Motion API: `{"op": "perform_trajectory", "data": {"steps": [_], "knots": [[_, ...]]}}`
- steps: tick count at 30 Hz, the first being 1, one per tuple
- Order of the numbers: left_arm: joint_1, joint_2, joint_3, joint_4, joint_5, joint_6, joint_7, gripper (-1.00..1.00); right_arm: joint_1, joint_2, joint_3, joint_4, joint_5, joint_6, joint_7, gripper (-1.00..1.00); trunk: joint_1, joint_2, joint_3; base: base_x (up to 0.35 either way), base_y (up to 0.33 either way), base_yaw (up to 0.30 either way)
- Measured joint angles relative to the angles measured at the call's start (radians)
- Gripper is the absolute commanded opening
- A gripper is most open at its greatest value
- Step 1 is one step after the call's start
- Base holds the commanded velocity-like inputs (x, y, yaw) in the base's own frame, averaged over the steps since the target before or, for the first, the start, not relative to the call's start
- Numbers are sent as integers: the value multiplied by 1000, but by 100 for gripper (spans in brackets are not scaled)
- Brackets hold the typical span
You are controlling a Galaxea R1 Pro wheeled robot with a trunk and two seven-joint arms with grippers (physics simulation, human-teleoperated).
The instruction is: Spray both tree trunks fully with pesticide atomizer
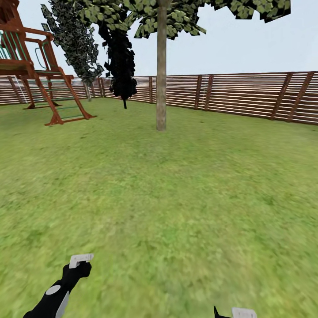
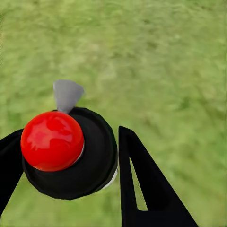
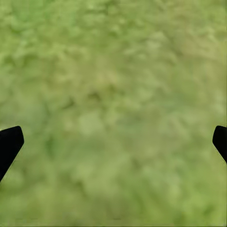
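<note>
Sitting between the left gripper's (image 2: 71, 156) black fingers (image 2: 142, 184): the pesticide atomizer (image 2: 71, 151), a dark round body with a red dome on top and a pale grey spray head beyond it; fingers clamped on either side of it. In the head view the same left gripper (image 1: 81, 260) hangs low over the floor (image 1: 176, 198), its own pale bracket showing at its tip. Right gripper (image 3: 113, 142): fingers spread wide apart, one dark tip at each edge, blurry green grass between them. Tree trunk (image 1: 161, 66): one thick grey-brown post, well ahead of both sets of fingers. Fence (image 1: 247, 95): brown horizontal slats behind it. Play frame (image 1: 39, 75): red-brown wood, far ahead on the left-arm side.
</note>
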State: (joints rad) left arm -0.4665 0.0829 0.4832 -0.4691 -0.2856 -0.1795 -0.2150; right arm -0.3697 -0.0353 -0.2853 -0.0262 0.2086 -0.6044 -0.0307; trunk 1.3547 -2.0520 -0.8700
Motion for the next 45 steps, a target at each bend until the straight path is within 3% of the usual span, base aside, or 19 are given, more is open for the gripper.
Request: {"op": "perform_trajectory", "data": {"steps": [23, 38, 45], "knots": [[0, -14, -8, -2, 1, 0, -3, -100, 0, 0, 0, 0, 0, 0, 0, 100, 0, 0, 0, 338, 0, 0], [0, -3, -1, -20, 2, 0, -6, -100, 0, 0, 0, 0, 0, 0, 0, 100, 0, 0, 0, 338, 0, 0], [1, -20, -6, -13, 1, 1, -5, -100, 0, 0, 0, 0, 0, 0, 0, 100, 0, 0, 0, 338, 0, 0]]}}
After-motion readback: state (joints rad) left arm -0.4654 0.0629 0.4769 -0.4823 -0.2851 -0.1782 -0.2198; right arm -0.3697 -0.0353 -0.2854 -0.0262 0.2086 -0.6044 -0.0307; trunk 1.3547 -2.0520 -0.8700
